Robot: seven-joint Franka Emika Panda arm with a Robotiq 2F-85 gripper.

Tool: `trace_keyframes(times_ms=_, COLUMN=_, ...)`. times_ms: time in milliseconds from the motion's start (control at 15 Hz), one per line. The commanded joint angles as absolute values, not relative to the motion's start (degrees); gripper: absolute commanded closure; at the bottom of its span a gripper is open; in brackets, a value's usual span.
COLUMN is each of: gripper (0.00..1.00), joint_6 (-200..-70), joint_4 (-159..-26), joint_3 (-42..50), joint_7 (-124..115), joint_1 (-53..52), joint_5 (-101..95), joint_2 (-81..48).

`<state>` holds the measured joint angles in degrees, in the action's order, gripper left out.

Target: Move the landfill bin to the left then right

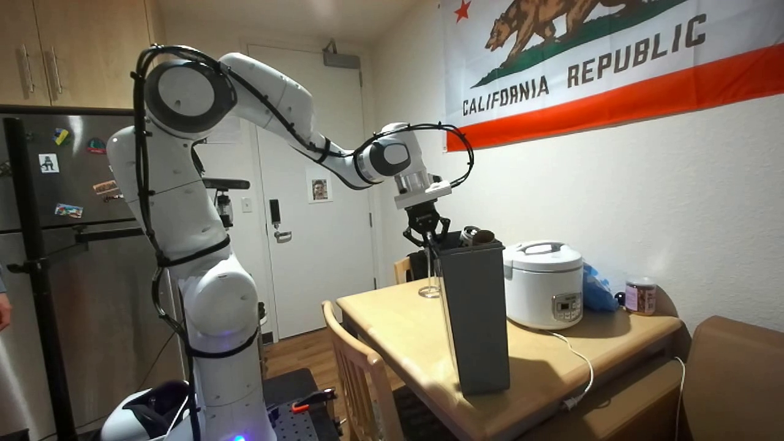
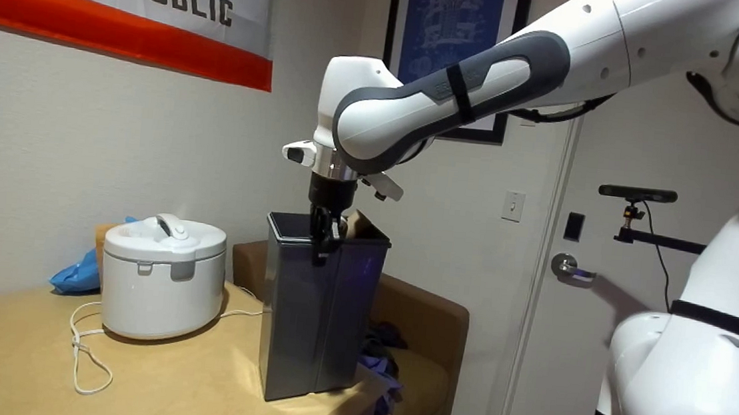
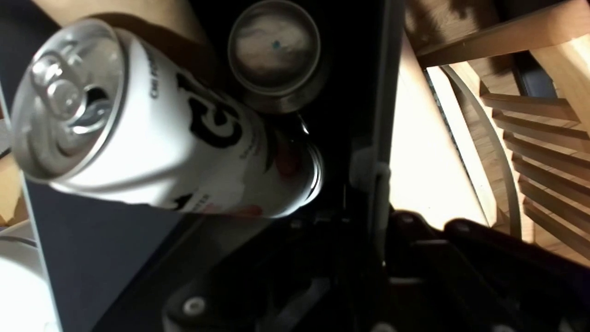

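Here's your landfill bin (image 1: 476, 324), standing on the surface (image 1: 392, 312) near its edge, mouth facing up, long axis running close to vertical; any slight lean is too small to call. In both exterior views it looks narrower at the foot than at the rim. Your tool (image 1: 432, 241) comes down on that rim and pinches the side wall, one finger inside the mouth, the other against the outer face.

Now check your flanks. The rice cooker (image 2: 161, 296) sits just beside the bin, a strip of surface showing between them in an exterior view. On the cooker's far side lies a looped white cord (image 2: 76, 340); near the back, a crumpled blue bag (image 2: 77, 275) and a labelled jar (image 1: 640, 298). A slatted chair (image 1: 375, 362) stands at the edge, and you've got a brown couch (image 1: 735, 380) past the end.

Materials: smooth, dark grey plastic on the bin, boxy with straight edges; glossy white, rounded cooker; pale wood-toned surface. Inside the bin, your wrist view gives a shiny white can (image 3: 184, 133), tilted, tab end up, beside a blurred round-ended container (image 3: 275, 50).
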<state>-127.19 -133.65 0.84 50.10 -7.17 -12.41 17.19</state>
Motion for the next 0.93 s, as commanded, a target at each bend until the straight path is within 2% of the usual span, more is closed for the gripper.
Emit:
trace_keyframes(times_ms=0, gripper=0.98, joint_6=-125.50, joint_4=-131.48, joint_3=-0.69, joint_7=48.96, joint_1=-6.76, joint_5=-14.03, joint_2=16.89)
trace_keyframes(times_ms=867, gripper=0.98, joint_6=-123.50, joint_4=-127.34, joint_3=-6.89, joint_7=48.02, joint_1=-8.85, joint_5=-18.58, joint_2=18.58)
